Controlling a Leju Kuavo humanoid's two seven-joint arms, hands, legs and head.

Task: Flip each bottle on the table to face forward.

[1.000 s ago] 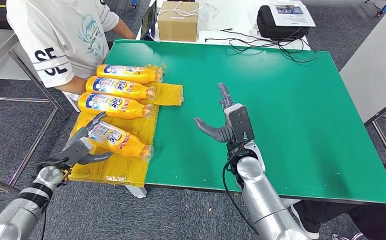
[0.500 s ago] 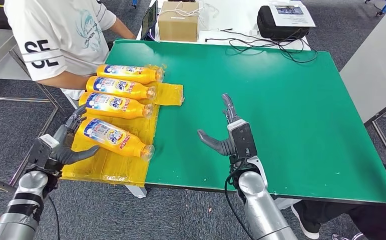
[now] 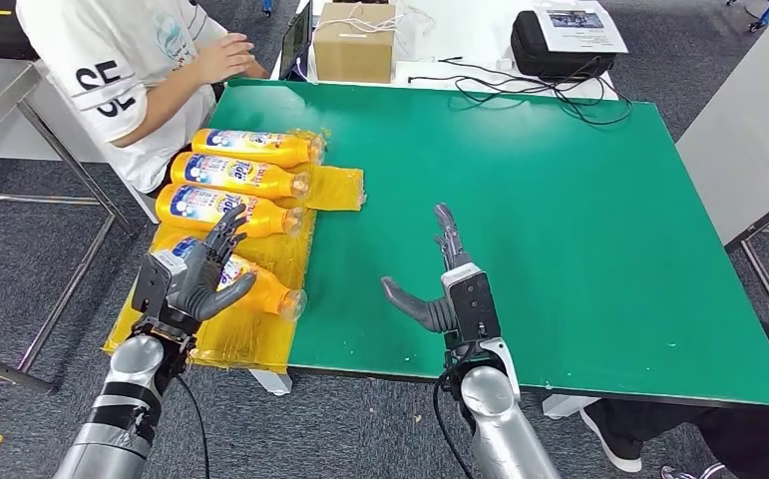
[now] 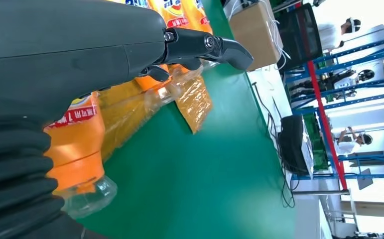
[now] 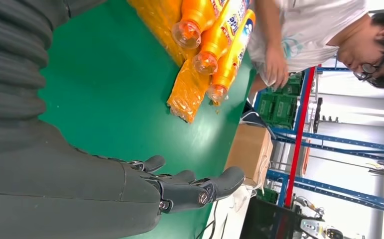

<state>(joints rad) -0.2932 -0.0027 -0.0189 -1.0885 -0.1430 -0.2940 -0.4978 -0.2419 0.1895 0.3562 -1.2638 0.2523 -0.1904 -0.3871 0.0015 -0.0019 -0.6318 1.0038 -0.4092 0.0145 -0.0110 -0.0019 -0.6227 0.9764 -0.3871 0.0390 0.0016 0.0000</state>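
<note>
In the head view, four orange bottles lie on their sides in a column at the left of the frame, on crinkled yellow plastic wrap [image 3: 335,187] at the left edge of the green counter [image 3: 579,220]: the top bottle [image 3: 255,147], second bottle [image 3: 238,176], third bottle [image 3: 225,209], and the nearest bottle [image 3: 260,287] at lower left, caps pointing right. The left robot hand [image 3: 192,277] hovers well above the nearest bottle's label end, fingers spread; it holds nothing. The right robot hand [image 3: 447,289] hovers at lower centre, fingers apart, holding nothing. A person [image 3: 131,70] sits at upper left. Judging by looks, the bottles are full, so fairly heavy, rigid, smooth and apt to roll or slide on the wrap; the broad body is the best place to hold. In the left wrist view the nearest bottle's clear cap lies at lower left under the fingers. In the right wrist view three caps cluster at top centre.
</note>
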